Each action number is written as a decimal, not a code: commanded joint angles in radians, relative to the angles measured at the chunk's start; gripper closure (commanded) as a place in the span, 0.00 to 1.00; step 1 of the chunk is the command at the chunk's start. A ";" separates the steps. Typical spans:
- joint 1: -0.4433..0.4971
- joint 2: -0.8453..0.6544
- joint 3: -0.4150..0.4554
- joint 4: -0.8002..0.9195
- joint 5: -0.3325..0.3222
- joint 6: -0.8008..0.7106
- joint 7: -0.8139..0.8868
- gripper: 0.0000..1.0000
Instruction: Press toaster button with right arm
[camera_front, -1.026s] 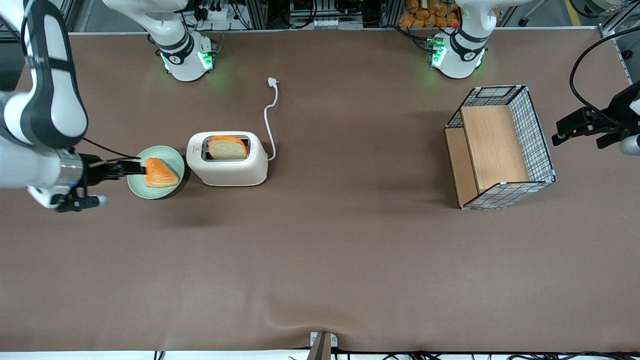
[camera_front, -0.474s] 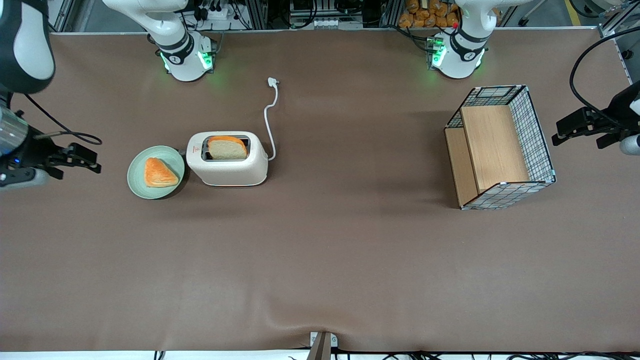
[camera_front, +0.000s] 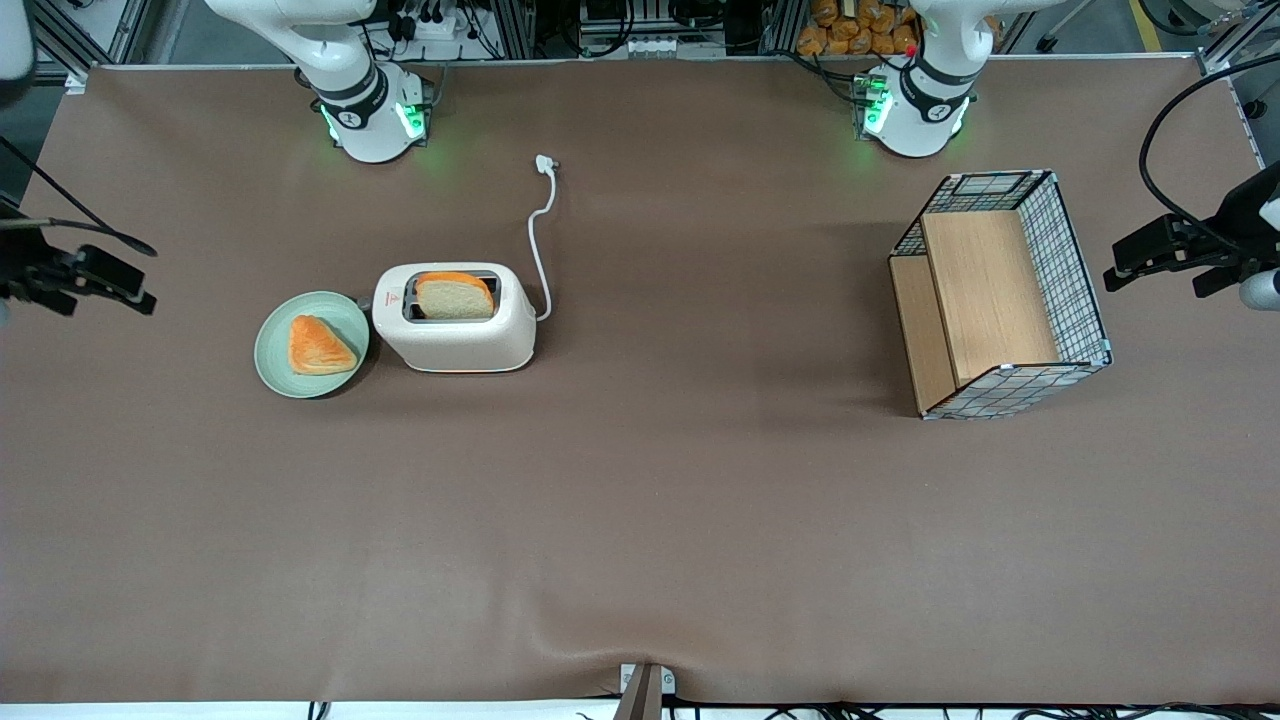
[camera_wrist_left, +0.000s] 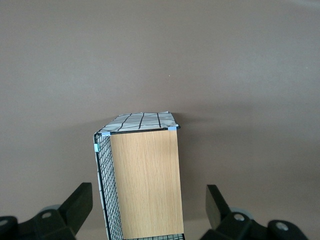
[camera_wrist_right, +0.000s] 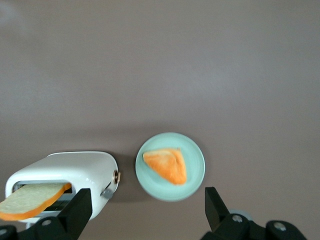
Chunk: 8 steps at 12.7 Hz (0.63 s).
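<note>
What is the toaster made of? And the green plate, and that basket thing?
The toaster looks like smooth cream plastic, a bit shiny; its button seems grey plastic or metal. The green plate could be glazed ceramic or plastic: matte, pale, hard to say. The basket shows black wire mesh around pale wood-grain panels. The gripper, open near the working arm's end of the table, looks like black plastic.

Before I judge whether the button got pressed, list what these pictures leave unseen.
- Toaster button: in the front view, hidden where the toaster meets the green plate; small in the right wrist view, position unclear.
- Gripper: open, at the table's working-arm end, its arm cut by the front view's edge.
- Bread slice: partly cropped in the right wrist view.
</note>
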 joint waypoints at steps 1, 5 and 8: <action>-0.003 0.008 0.015 0.082 -0.056 -0.082 0.106 0.00; -0.003 0.005 0.015 0.086 -0.055 -0.155 0.094 0.00; 0.006 0.004 0.024 0.094 -0.053 -0.183 0.091 0.00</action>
